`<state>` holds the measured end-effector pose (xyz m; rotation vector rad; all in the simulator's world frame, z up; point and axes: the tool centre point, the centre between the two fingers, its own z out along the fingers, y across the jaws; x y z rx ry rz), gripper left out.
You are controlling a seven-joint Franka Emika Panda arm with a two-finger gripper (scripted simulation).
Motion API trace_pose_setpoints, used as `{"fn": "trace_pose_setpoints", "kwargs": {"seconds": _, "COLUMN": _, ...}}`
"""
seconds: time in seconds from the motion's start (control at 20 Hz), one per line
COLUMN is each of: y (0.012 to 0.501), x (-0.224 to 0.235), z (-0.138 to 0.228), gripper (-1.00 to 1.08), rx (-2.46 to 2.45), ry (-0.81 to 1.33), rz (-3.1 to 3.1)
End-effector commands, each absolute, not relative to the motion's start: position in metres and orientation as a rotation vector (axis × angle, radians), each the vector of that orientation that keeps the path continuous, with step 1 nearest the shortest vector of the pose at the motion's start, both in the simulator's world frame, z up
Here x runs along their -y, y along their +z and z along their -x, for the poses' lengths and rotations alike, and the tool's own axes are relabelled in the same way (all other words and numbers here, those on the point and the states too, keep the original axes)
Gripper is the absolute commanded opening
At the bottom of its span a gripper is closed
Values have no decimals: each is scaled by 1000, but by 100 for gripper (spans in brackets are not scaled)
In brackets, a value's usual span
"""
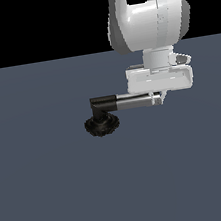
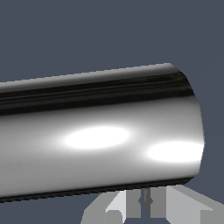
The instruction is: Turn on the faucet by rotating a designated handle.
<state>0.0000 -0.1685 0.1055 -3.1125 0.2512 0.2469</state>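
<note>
The faucet stands in the middle of the exterior view, with a black ribbed round base (image 1: 102,125) and a short black neck. Its handle (image 1: 134,101) is a shiny chrome bar that runs level from a black collar (image 1: 104,103) toward the exterior view's right. My gripper (image 1: 157,98) hangs from the white hand (image 1: 161,79) right at the bar's free end, touching it or nearly so. In the wrist view the handle (image 2: 100,135) fills the picture at very close range. The fingers (image 2: 170,205) show beneath it, pressed together with no bar between them.
The faucet sits on a flat blue-grey floor (image 1: 54,192). The large white arm (image 1: 144,21) rises above the hand at the upper right of the exterior view. Nothing else stands in view.
</note>
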Motion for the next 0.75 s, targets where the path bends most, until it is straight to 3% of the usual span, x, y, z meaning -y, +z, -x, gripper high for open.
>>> {"fn": "trace_pose_setpoints", "kwargs": {"seconds": 0.0, "y": 103, "x": 160, "z": -95, "gripper": -100, "rx": -212, "ry": 0, "rz": 3134}}
{"fn": "trace_pose_setpoints", "kwargs": {"seconds": 0.7, "y": 102, "x": 164, "z": -126, "gripper": -100, "rx": -218, "ry": 0, "rz": 3134}}
